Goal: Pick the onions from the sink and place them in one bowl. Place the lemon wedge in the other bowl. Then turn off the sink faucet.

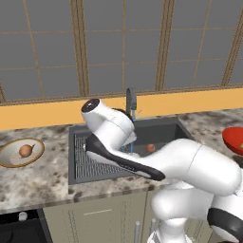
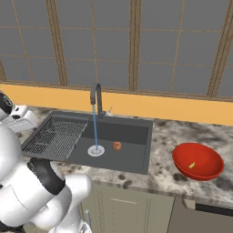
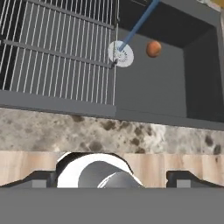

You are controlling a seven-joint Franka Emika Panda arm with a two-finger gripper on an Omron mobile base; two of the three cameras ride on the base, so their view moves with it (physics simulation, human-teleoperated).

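From the hand camera I see my gripper [image 3: 112,178] spread wide with nothing between its fingertips [image 3: 39,178], hanging over the speckled bench [image 3: 52,131] edge, just short of the sink [image 3: 153,94]. Ahead of the gripper, down on the dark basin floor, one onion [image 3: 153,48] sits just beside the round white drain [image 3: 120,54]; they are near each other but apart. A thin blue stream of water [image 3: 138,25] lands on the drain. The ribbed rack [image 3: 57,48] covers the half of the sink ahead and to the left of the gripper.

In the left base view the other onion [image 1: 25,151] lies in the beige bowl [image 1: 9,159], on the bench well off to the left of the gripper. In the right base view the red bowl [image 2: 198,161] stands on the bench far to the right, past the sink, with the lemon wedge [image 2: 192,165] inside it. The sink faucet [image 2: 96,99] rises at the far rim of the sink, beyond the gripper, water running from its spout.
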